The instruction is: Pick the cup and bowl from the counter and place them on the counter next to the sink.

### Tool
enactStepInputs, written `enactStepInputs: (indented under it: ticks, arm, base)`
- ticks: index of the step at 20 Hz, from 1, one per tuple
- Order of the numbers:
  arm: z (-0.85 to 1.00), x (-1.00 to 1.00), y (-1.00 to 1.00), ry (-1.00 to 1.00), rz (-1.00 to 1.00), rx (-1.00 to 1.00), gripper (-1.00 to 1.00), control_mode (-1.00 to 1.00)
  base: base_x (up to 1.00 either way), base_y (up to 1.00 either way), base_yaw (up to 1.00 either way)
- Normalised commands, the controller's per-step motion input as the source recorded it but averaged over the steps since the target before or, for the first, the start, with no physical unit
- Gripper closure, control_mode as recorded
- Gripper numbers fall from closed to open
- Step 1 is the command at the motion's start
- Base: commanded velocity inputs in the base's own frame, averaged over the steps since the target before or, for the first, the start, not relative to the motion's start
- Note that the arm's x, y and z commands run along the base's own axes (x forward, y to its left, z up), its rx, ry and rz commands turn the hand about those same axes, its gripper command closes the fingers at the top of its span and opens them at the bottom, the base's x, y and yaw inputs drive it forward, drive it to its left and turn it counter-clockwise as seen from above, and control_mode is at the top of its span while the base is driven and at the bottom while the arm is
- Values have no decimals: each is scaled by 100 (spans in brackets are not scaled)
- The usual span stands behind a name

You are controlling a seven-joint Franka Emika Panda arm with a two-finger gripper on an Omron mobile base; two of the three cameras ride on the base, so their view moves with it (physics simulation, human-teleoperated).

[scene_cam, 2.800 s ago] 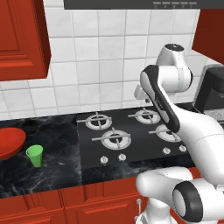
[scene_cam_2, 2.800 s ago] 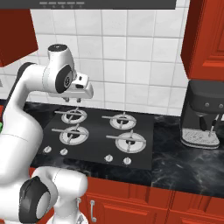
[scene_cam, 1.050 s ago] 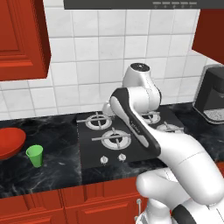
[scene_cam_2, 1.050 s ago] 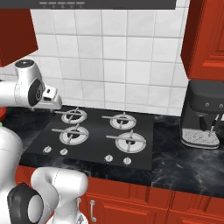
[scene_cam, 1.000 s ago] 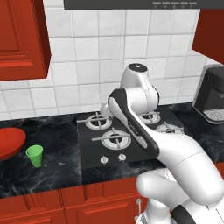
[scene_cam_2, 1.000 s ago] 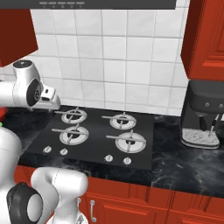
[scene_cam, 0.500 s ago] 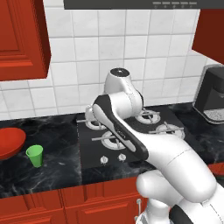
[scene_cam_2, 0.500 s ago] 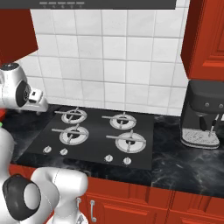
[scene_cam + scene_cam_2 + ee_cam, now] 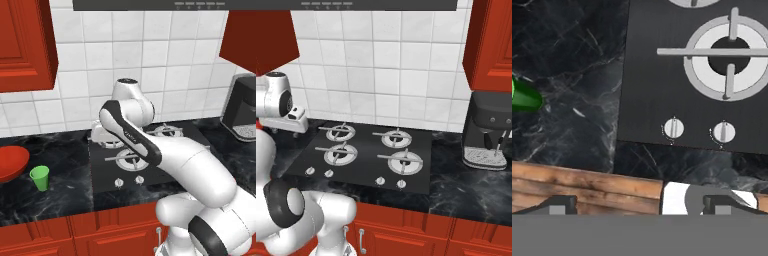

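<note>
Nothing is moved yet — my hand (image 9: 639, 202), fingers wide apart and empty, hangs over the glossy black marble desk (image 9: 65, 190) beside the stovetop (image 9: 692, 90), with the small green tumbler cup (image 9: 39, 177) and wide glossy red bowl (image 9: 9, 163) off to its side — both left to carry.

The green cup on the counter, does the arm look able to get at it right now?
Probably yes. The cup stands alone on the counter, apart from the red bowl, with nothing over it. The open gripper hangs above the stovetop edge, so it must travel left.

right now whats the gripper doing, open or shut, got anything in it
Gripper: open, jaws wide apart, holding nothing. It hangs above the stovetop; the cup and bowl sit untouched on the counter.
</note>
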Motion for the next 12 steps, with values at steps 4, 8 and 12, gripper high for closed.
enactStepInputs:
  ticks: [4, 8, 12]
  arm:
    - [-32, 0, 29, 9, 0, 0, -100, -100]
    - [-43, 1, 50, 1, -3, 0, -100, -100]
    - [-39, 7, 53, 0, -5, 0, -100, -100]
  base:
    - [0, 0, 0]
    - [0, 0, 0]
    - [0, 0, 0]
